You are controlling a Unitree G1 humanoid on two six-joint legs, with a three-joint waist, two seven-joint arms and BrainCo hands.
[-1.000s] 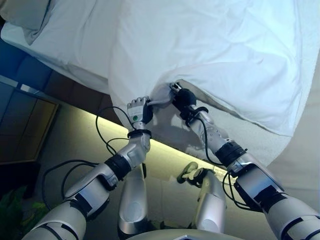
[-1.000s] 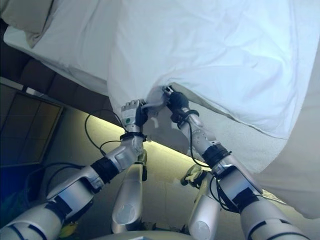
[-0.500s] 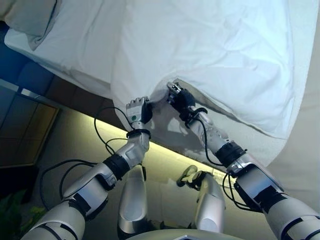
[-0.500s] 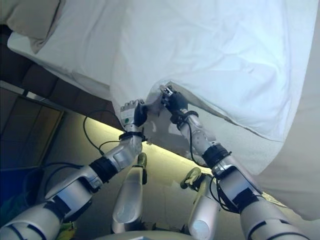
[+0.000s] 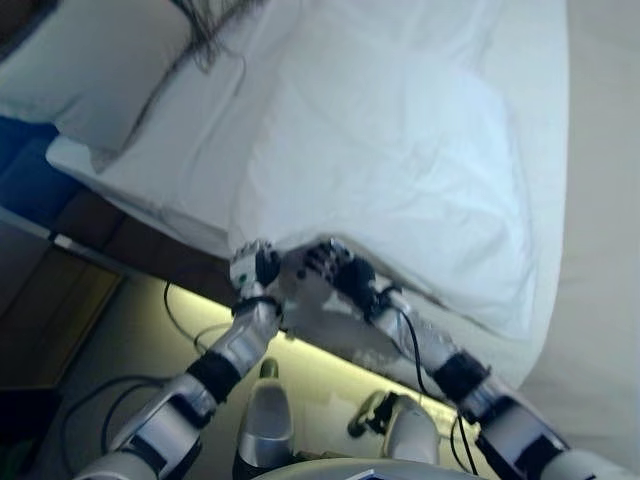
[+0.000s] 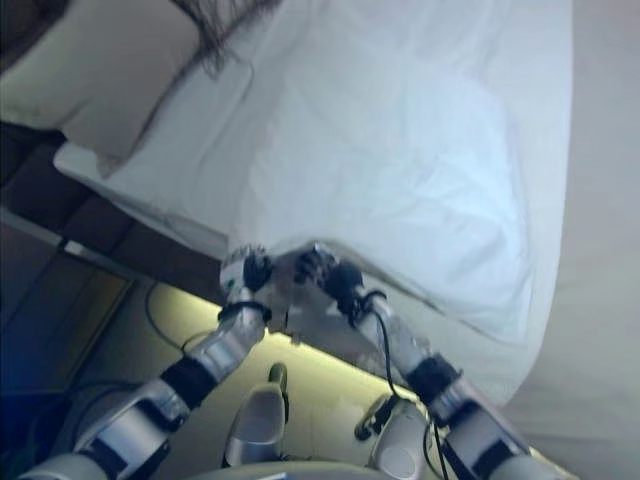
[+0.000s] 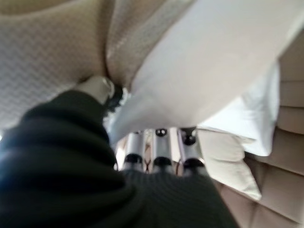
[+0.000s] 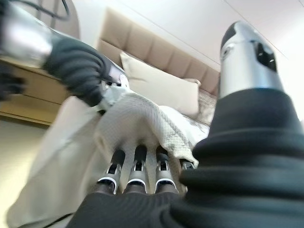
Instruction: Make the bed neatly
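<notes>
**Duvet corner gathered at the bed's side edge, spreading yet to come**

Both hands meet at one spot on the near side edge of the bed [image 5: 150, 195], where the white duvet [image 5: 400, 150] folds down over the mattress. The left hand [image 5: 252, 268] has its fingers curled round a bunch of the duvet's edge; its wrist view shows the thumb pinching cloth against the fingers, with a textured beige blanket [image 7: 47, 52] just beside the white sheet. The right hand [image 5: 322, 262] is touching the same gathered corner: its wrist view shows the fingers spread open at a fold of textured waffle cloth [image 8: 142, 123], with the left hand right next to it.

The duvet lies across most of the bed but is bunched and creased near the held corner, and its lower border hangs unevenly over the side edge. A beige pillow [image 5: 90, 70] sits at the head end, towards the far left corner.

As a judgement, the task is at an early-to-middle stage: the cover is on the bed and gripped, but it is not yet pulled flat, squared to the edges or smoothed, and the pillow end looks unarranged.
</notes>
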